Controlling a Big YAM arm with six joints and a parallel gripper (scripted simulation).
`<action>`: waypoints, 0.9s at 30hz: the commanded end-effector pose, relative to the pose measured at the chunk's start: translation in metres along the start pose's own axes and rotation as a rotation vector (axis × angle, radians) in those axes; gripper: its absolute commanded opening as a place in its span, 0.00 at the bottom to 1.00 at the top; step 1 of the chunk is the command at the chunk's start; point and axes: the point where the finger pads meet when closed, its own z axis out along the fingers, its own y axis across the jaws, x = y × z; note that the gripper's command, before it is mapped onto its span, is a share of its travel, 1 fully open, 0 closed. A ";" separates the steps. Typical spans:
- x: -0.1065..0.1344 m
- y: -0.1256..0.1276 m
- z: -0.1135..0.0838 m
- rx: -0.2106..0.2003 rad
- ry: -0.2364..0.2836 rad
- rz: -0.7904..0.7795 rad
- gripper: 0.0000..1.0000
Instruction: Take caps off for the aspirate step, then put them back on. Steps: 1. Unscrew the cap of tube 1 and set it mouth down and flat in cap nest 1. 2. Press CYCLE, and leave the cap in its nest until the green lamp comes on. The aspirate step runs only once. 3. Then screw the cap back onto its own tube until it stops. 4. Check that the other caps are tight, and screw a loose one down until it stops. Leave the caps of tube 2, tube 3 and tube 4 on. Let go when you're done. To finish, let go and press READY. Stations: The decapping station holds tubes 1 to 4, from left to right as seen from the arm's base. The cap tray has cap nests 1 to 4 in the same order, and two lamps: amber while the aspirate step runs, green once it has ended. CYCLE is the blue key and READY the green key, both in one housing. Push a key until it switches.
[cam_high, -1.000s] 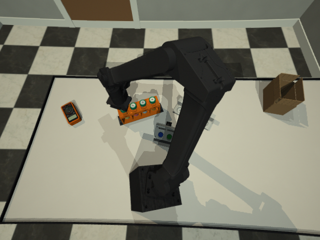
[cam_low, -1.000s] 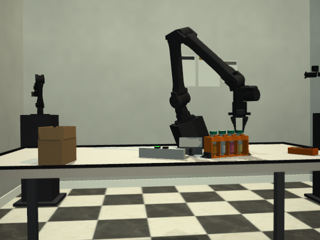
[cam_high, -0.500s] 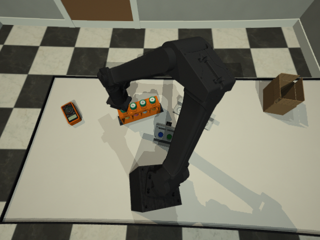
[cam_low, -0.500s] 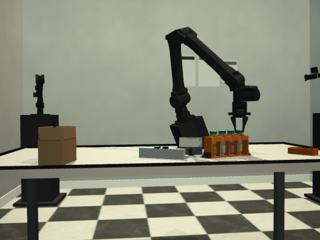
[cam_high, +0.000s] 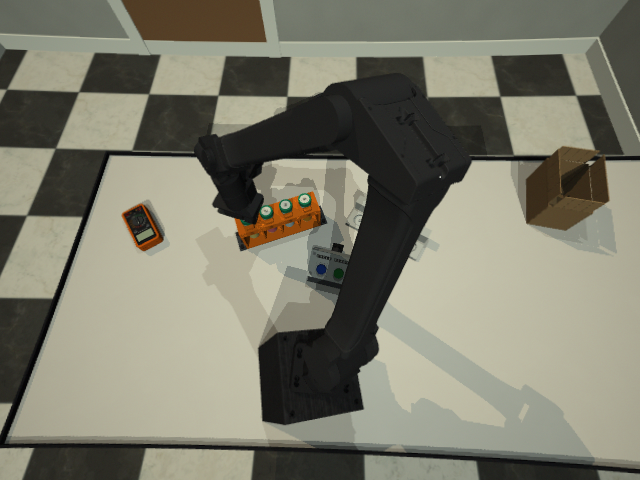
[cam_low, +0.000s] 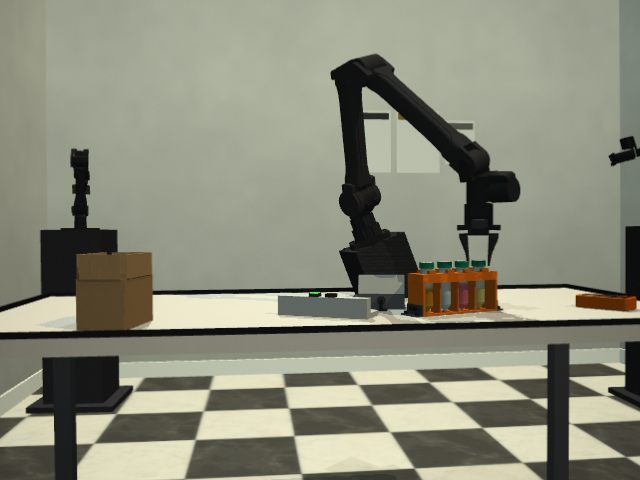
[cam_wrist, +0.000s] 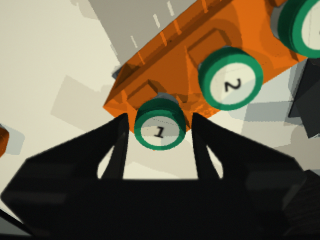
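Now the black gripper (cam_wrist: 159, 131) hangs over the orange tube rack (cam_wrist: 200, 55), its fingers apart, one on each side of the round green cap marked 1 (cam_wrist: 160, 125), not squeezing it. That cap sits on its tube. A green lamp (cam_low: 313, 294) glows, so probably checking other caps and pressing READY remain.

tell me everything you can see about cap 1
Cap 1 is a round green screw cap with a white top disc marked "1". It looks like plastic and sits level on its tube at the end slot of the orange rack, next to cap 2. The gripper hangs over it, jaws open, one to each side with a gap showing, so nothing grips it.
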 end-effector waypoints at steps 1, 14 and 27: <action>-0.008 0.008 -0.008 -0.020 -0.015 0.054 0.49; -0.013 0.019 -0.036 -0.048 -0.033 0.061 0.49; -0.011 0.011 -0.064 -0.037 -0.022 0.067 0.49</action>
